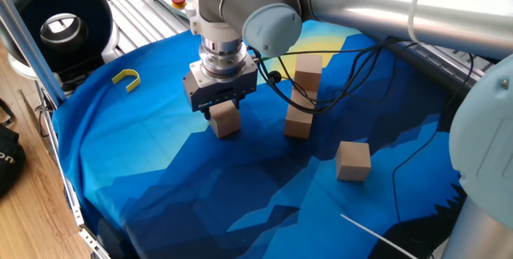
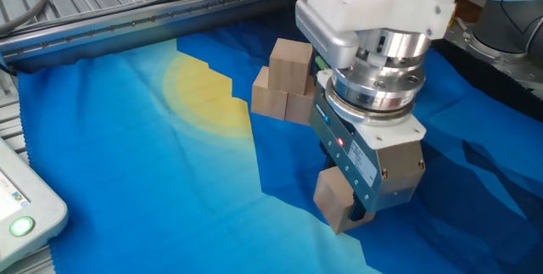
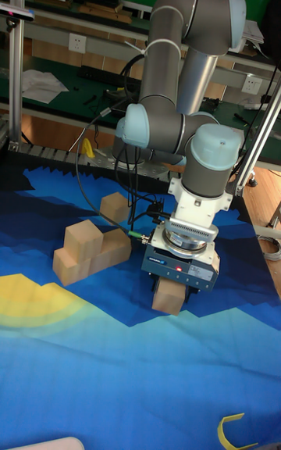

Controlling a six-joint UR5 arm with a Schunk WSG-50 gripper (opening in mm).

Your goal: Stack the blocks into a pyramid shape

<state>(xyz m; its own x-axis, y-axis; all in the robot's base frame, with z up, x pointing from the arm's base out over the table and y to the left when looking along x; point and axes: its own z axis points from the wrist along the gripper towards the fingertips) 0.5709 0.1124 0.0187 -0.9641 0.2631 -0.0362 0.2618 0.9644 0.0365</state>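
Gripper (image 1: 224, 113) sits low over a loose block (image 1: 225, 119) on the cloth (image 1: 144, 155), jaws straddling it, contact not discernible, presumably to carry it to the partial stack (image 1: 302, 95) nearby.

1. The arm reaches over the table from the far side, its silver tube links bent at grey joints with pale blue caps.
2. The wrist points straight down, its ringed metal flange directly above the gripper (image 1: 224, 111).
3. A black cable loops from the wrist area.
4. The gripper is lowered almost to the table surface.
5. Its jaws stand either side of a block (image 2: 336, 198); contact cannot be judged.
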